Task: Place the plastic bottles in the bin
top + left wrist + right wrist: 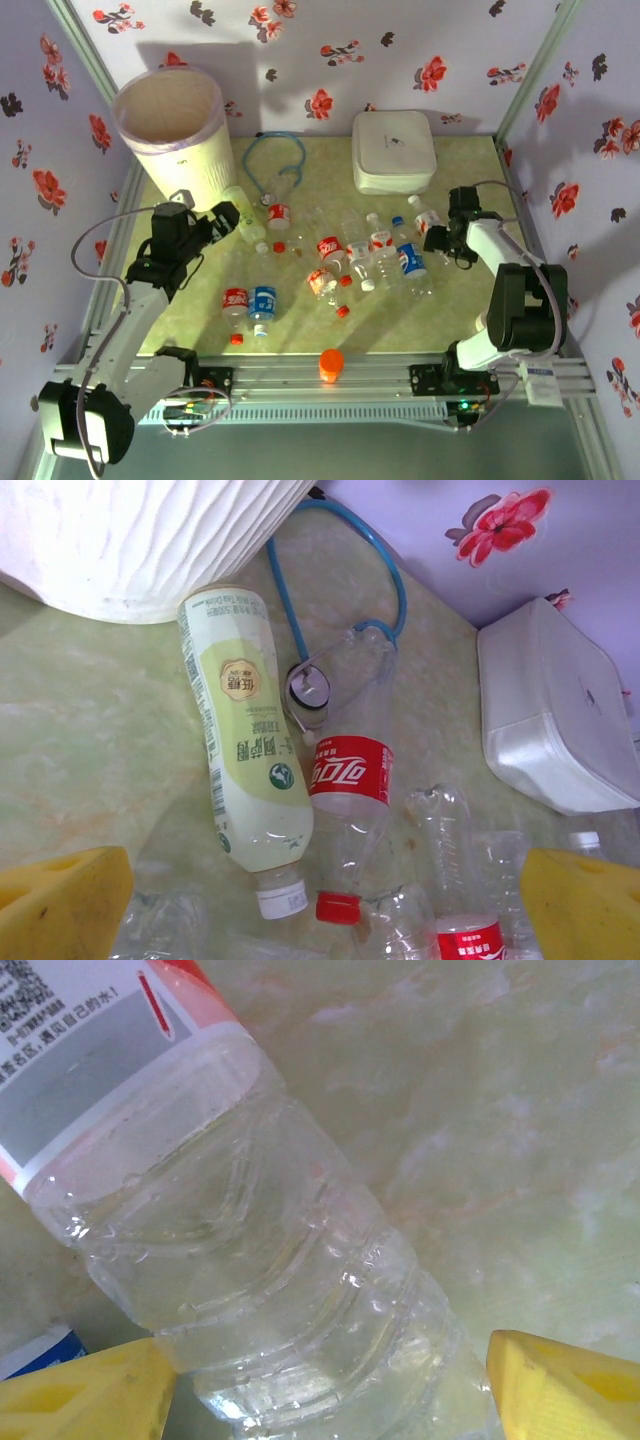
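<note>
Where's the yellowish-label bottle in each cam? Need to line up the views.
Top external: yellowish-label bottle lies upper left, just right of the bin.
Left wrist: the bottle lies left of centre, white cap toward the camera, base by the bin's ribbed wall.
Right wrist: looks at a different clear bottle with a red-edged white label.
Shared landmark: the bin, upper left in top external and left wrist.

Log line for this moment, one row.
left pincer: open above bottles | right pincer: open astride clear bottle | bin: upright, far left
</note>
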Robot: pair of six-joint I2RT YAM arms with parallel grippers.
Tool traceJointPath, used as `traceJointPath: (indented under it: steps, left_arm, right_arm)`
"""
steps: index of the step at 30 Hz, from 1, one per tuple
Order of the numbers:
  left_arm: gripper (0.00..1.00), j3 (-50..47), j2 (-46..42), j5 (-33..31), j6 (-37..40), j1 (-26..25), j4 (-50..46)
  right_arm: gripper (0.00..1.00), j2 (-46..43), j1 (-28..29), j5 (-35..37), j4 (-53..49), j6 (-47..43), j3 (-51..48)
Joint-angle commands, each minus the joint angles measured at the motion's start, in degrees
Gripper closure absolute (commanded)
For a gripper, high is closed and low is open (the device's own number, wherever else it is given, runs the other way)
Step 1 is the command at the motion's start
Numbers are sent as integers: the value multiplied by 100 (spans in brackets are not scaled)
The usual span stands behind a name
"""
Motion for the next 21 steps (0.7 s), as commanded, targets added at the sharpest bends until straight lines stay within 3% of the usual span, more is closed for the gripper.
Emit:
traceJointPath:
  steps: [1, 7, 13, 21]
  left_arm:
    - [0, -73, 17, 180, -170, -27, 238]
    - [1, -326, 90, 512, -574, -27, 975]
    - [1, -153, 219, 605, -577, -31, 936]
    - [1, -112, 526, 806, -875, -142, 1299]
  right_arm:
    - [19, 184, -45, -226, 24, -34, -83]
    - [20, 468, -75, -687, 245, 22, -172]
    - [32, 57, -74, -684, 104, 183, -145]
    - [55, -1133, 33, -875, -713, 261, -33]
